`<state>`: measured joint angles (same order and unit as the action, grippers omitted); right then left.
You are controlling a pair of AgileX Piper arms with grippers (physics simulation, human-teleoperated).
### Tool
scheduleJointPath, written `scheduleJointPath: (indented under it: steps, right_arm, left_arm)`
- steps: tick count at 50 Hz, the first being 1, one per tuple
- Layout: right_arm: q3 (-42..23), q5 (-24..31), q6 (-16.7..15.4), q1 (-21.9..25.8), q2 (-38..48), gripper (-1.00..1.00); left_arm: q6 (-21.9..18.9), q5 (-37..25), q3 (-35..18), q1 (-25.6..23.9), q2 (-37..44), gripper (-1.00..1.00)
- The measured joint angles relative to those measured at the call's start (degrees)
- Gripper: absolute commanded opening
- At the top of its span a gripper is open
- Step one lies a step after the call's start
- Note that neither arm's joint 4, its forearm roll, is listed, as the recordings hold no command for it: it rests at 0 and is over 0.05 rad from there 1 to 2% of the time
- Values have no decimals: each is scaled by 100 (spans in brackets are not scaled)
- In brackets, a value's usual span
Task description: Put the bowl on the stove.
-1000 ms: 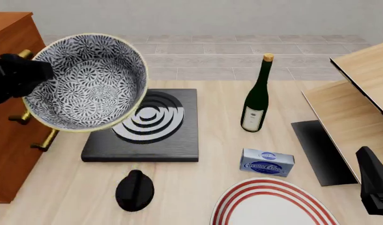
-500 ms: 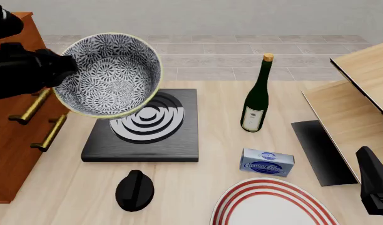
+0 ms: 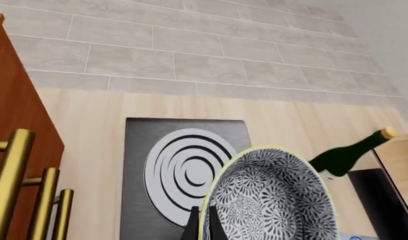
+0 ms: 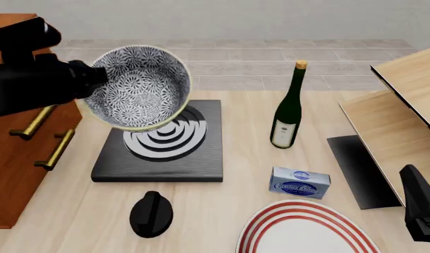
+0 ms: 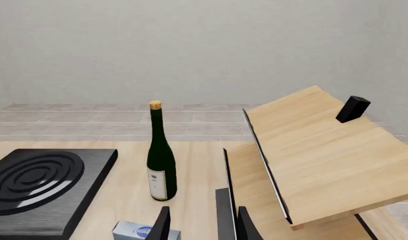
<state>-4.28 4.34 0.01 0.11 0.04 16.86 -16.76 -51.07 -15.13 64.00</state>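
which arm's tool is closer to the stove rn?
Left. Its tool holds the bowl by the rim, lifted just above the stove. The right tool sits far across the table, beyond the wine bottle.

Left arm (image 4: pixel 32 79) raised (jaws apparently closed)

The bowl (image 4: pixel 139 87) covers the rear left corner of the stove (image 4: pixel 166 155) and part of its burner rings in the front view. The left gripper (image 3: pixel 201 227) shows only as two thin fingertips at the frame's edge in its wrist view, pinching the bowl's rim (the rest is out of frame). The bowl's near side is cut off there too. Right of the stove, the red-ringed plate (image 4: pixel 306 232) runs off the front view's bottom edge. The right gripper (image 5: pixel 202 225) shows only its fingertips, spread apart. The box's (image 4: pixel 299 183) label is too small to read.
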Motion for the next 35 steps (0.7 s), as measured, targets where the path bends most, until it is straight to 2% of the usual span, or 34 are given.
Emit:
scheduleJointPath:
  steps: [35]
  right_arm:
    - [0,0,1,0,0,100]
  left_arm:
    - [-143,666,190,-24,662,-100]
